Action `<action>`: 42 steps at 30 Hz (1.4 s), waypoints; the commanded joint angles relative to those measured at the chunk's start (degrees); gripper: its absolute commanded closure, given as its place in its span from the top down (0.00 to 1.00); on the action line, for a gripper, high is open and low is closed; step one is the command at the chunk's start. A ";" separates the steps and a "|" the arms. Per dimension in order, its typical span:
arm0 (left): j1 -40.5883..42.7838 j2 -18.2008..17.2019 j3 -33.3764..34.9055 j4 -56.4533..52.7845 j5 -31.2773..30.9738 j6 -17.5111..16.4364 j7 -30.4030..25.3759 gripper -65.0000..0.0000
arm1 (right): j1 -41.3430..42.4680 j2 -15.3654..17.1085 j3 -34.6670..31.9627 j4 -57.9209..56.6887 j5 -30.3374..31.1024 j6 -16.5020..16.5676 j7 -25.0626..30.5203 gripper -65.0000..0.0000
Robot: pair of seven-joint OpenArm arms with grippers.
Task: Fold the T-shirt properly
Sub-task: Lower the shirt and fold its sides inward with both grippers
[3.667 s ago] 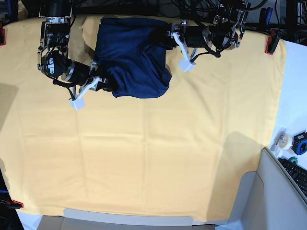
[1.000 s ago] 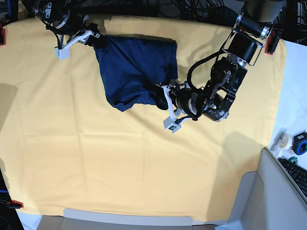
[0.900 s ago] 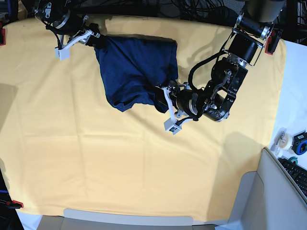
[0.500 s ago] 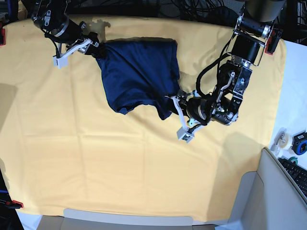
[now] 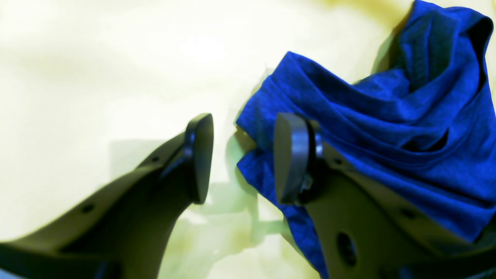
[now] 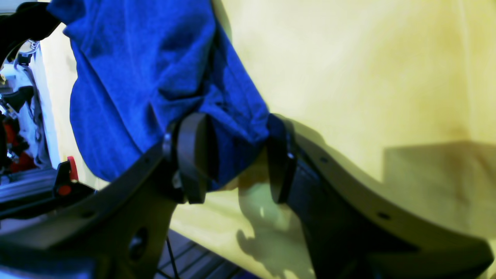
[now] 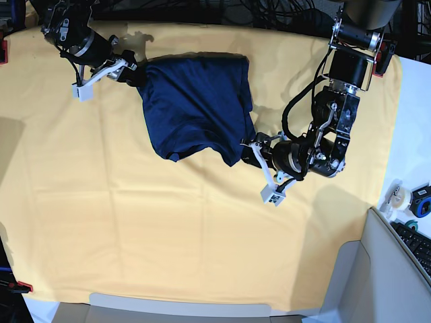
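The T-shirt lies bunched on the yellow-clothed worktop, slack between the two tools. The left tool gapes, its grip empty; the right tool stands parted around a hem fold without pinching it.

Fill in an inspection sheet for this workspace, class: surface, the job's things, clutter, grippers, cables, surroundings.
Surface: yellow table cloth, creased, covering the table.
Job's things: navy T-shirt, bunched and unfolded, near the far edge.
Clutter: nothing seen on the cloth.
Grippers: left gripper open, shirt edge beside one of its fingers; right gripper open, with shirt fabric between its fingers.
Cables: black cables looping along the left arm.
Surroundings: tape rolls and a keyboard off the cloth; red clamp at a corner.
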 commanded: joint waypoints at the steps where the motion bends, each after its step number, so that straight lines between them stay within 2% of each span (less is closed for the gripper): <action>1: -1.42 -0.26 -0.43 0.97 -0.57 -0.17 -0.87 0.39 | -0.28 0.99 1.75 0.78 0.96 0.30 0.54 0.38; 5: -1.42 -0.96 -0.43 0.97 -0.57 -0.17 -0.87 0.39 | -1.59 1.17 6.76 0.78 0.96 0.30 0.54 0.38; 9: -0.89 -1.93 -0.78 3.69 -0.74 -0.17 -0.52 0.37 | -1.59 3.01 13.26 0.78 0.96 0.30 0.54 0.38; 11: 2.01 -4.04 -3.51 9.58 -0.74 -0.17 -0.43 0.32 | -0.28 4.24 15.64 0.78 0.96 0.30 0.54 0.38; 14: 8.17 -5.62 -9.57 21.27 -0.83 -0.25 -0.35 0.18 | 2.54 6.53 15.81 1.13 1.23 0.38 0.54 0.37; 16: 13.35 -5.79 -13.44 27.25 -0.83 -0.34 0.18 0.06 | 4.47 7.67 13.44 3.50 1.31 0.56 0.54 0.36; 17: 15.82 -5.71 -14.06 29.10 -0.92 -0.34 1.15 0.01 | 5.70 7.85 11.50 4.91 1.31 0.56 0.54 0.32; 19: 19.16 -5.62 -12.65 30.59 -1.01 -0.43 2.91 0.00 | 8.16 7.67 7.02 6.76 1.31 0.65 0.54 0.18; 21: 21.35 -5.53 -8.34 31.03 -1.01 -0.52 3.17 0.00 | 11.07 7.49 1.40 6.93 1.23 0.65 0.54 0.02; 22: 22.06 -5.53 -5.70 31.03 -1.01 -0.52 3.17 0.00 | 12.38 7.49 -1.59 6.76 0.88 0.65 0.54 0.00; 26: 22.32 -5.53 2.56 31.12 -0.92 -0.43 3.70 0.00 | 15.37 7.06 -11.44 5.17 0.70 0.74 0.54 0.00; 28: 22.32 -5.44 3.97 31.21 -0.92 -0.43 3.70 0.00 | 16.25 4.86 -14.96 4.03 -0.71 1.26 0.54 0.00; 32: 22.32 -2.10 4.23 31.30 -0.92 -0.34 3.70 0.00 | 17.39 2.84 -19.26 1.13 -2.99 6.54 0.45 0.00; 36: 22.32 0.97 4.23 31.30 -0.92 -0.34 3.35 0.00 | 18.98 3.10 -21.37 -0.81 -3.08 6.71 0.45 0.00; 42: 22.32 1.50 4.40 30.68 -0.57 -0.34 1.50 0.00 | 21.44 3.10 -21.37 -7.05 -3.08 6.27 0.54 0.00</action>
